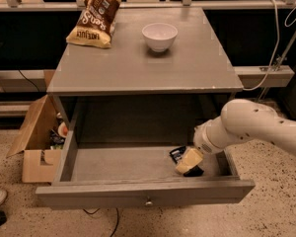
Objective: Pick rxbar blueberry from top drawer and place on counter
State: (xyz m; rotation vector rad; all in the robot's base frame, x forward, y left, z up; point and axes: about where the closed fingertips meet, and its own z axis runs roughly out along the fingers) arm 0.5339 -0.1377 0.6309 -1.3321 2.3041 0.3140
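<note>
The top drawer (pixel 138 194) is pulled wide open below the counter (pixel 187 68). The rxbar blueberry (pixel 177 153), a dark navy bar, lies on the drawer floor at the right. My gripper (pixel 188 162) reaches down into the drawer from the right on its white arm and sits right on top of the bar, hiding its middle. Dark ends of the bar show at both sides of the gripper. Contact cannot be told.
A white bowl (pixel 160 35) and a brown-and-yellow snack bag (pixel 94 18) stand at the back of the counter. An open cardboard box (pixel 33 141) sits on the floor left of the cabinet. A cable (pixel 274 43) hangs at the right.
</note>
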